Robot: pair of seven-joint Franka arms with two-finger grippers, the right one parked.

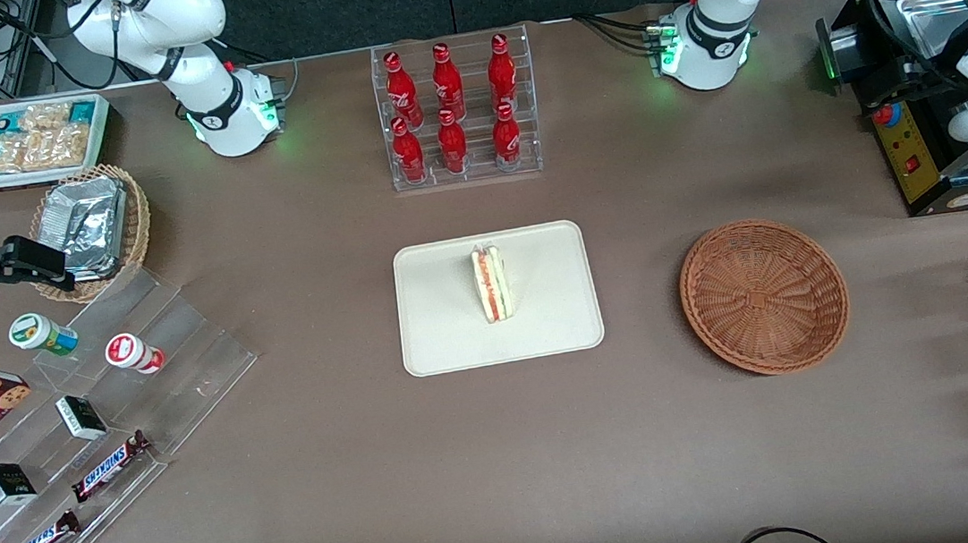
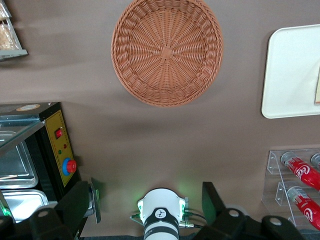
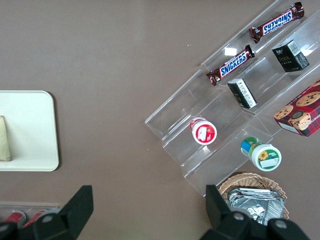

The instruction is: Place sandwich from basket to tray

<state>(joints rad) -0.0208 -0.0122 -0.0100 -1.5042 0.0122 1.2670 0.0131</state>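
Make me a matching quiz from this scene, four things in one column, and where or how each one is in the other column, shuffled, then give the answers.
Things:
1. sandwich
2. basket
3. red bottles
4. gripper

States:
A. nothing in it
B. open, raised above the working arm's end of the table
C. standing on edge on the tray
D. in a clear rack, farther from the front camera than the tray

Pairs: 1-C, 2-A, 3-D, 4-B

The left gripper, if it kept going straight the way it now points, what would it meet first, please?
Probably bare brown tablecloth. The left gripper, open, points down at it, between the arm's white base and the empty reddish-brown wicker basket. Depth is unclear.
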